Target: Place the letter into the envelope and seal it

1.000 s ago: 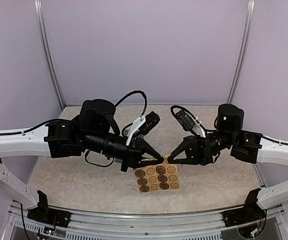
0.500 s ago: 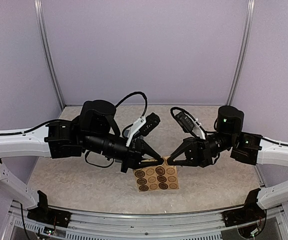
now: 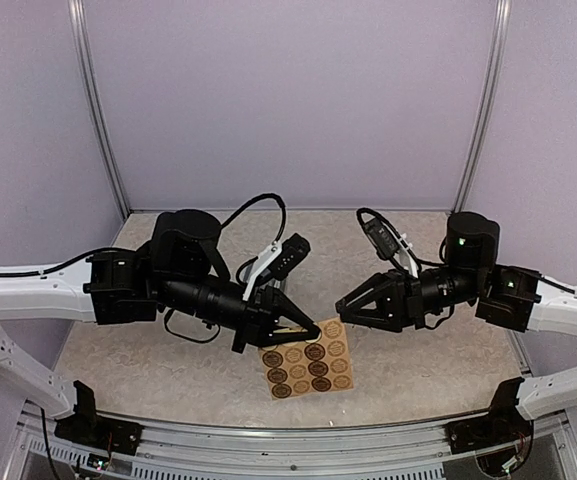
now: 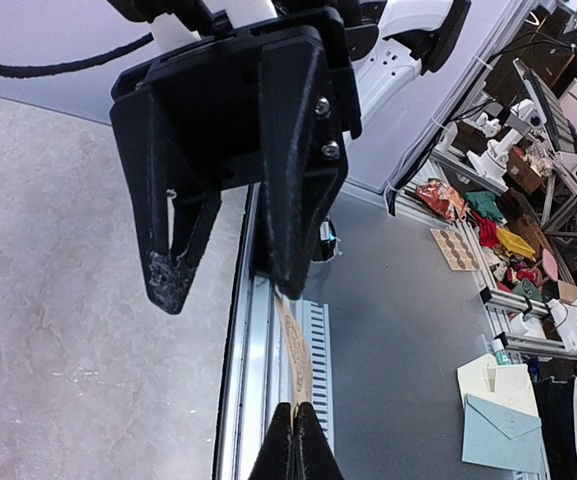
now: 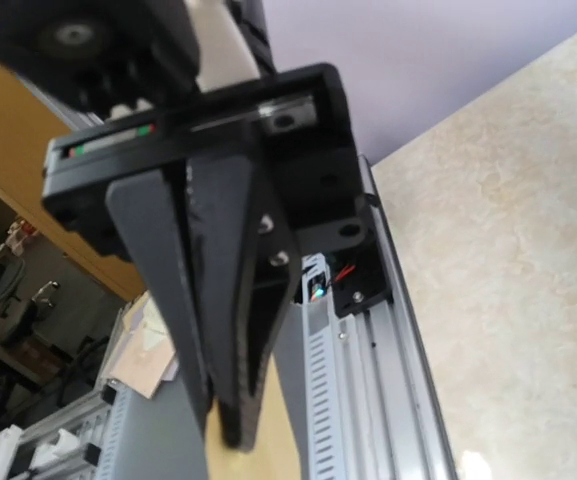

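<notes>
The envelope and the letter lie on the grey floor beyond the table. My left gripper (image 3: 313, 328) (image 4: 294, 445) is shut on the upper edge of a tan sheet of round brown stickers (image 3: 308, 360), which hangs tilted above the table. The left wrist view shows that sheet (image 4: 299, 352) edge-on, rising from my pinched fingertips. My right gripper (image 3: 341, 304) (image 4: 233, 285) faces the left one from the right with its two fingers plainly apart. It stands just off the sheet's upper edge. In the right wrist view the tan sheet (image 5: 263, 455) lies below the left gripper.
The beige speckled table (image 3: 168, 365) ends in a metal rail (image 3: 298, 440) at the near edge. Lilac walls close off the back and sides. Beyond the rail, pale blue and cream stationery (image 4: 503, 430) lies on grey floor.
My right gripper has opened, let go of the sticker sheet and drawn back to the right. The left arm has carried the sheet slightly toward the near edge, and it now hangs tilted.
</notes>
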### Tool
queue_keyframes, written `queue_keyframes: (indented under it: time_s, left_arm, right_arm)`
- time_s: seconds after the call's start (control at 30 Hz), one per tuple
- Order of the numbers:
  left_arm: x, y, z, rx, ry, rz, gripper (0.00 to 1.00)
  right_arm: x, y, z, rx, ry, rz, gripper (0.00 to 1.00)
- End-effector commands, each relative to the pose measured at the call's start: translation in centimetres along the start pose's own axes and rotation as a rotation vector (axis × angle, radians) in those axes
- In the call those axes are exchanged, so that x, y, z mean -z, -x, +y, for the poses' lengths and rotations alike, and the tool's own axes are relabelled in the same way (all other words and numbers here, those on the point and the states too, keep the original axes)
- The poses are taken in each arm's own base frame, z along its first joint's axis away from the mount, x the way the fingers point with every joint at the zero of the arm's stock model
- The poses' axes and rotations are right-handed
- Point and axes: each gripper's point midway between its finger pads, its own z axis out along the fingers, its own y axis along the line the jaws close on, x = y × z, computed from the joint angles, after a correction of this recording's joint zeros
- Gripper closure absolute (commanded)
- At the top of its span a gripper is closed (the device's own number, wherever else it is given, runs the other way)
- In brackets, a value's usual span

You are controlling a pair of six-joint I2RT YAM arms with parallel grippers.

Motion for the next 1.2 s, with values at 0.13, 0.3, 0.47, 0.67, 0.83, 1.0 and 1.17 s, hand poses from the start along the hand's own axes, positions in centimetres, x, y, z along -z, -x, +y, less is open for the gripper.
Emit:
queue_keyframes:
  time_s: [0.13, 0.3, 0.47, 0.67, 0.83, 1.0, 1.17]
  left_arm:
    - [0.8, 1.8, -0.4, -0.001, 0.007, -0.083, 1.0]
    - [0.8, 2.0, -0.2, 0.002, 0.018, -0.088, 1.0]
    - [0.9, 2.2, -0.2, 0.0, 0.022, -0.095, 1.0]
    - [1.0, 2.2, -0.1, 0.0, 0.032, -0.094, 1.0]
    - [1.1, 2.3, 0.3, 0.007, 0.051, -0.097, 0.98]
    - [1.9, 2.2, 1.5, 0.034, 0.117, -0.136, 0.44]
    - [3.1, 1.0, 1.8, 0.085, 0.127, -0.163, 0.34]
  right_arm:
    - [-0.5, -0.5, 2.2, 0.023, 0.099, 0.02, 0.4]
    - [-1.4, -1.3, 2.9, 0.028, 0.134, 0.053, 0.42]
    - [-2.6, -2.4, 2.5, 0.012, 0.141, 0.105, 0.56]
    - [-2.8, -2.7, 2.0, 0.007, 0.129, 0.115, 0.86]
    - [-2.8, -2.6, 1.7, 0.011, 0.108, 0.102, 1.0]
    - [-2.3, -1.8, 1.0, 0.021, 0.034, 0.05, 1.0]
    - [-1.6, -0.9, 1.1, 0.036, -0.001, -0.002, 1.0]
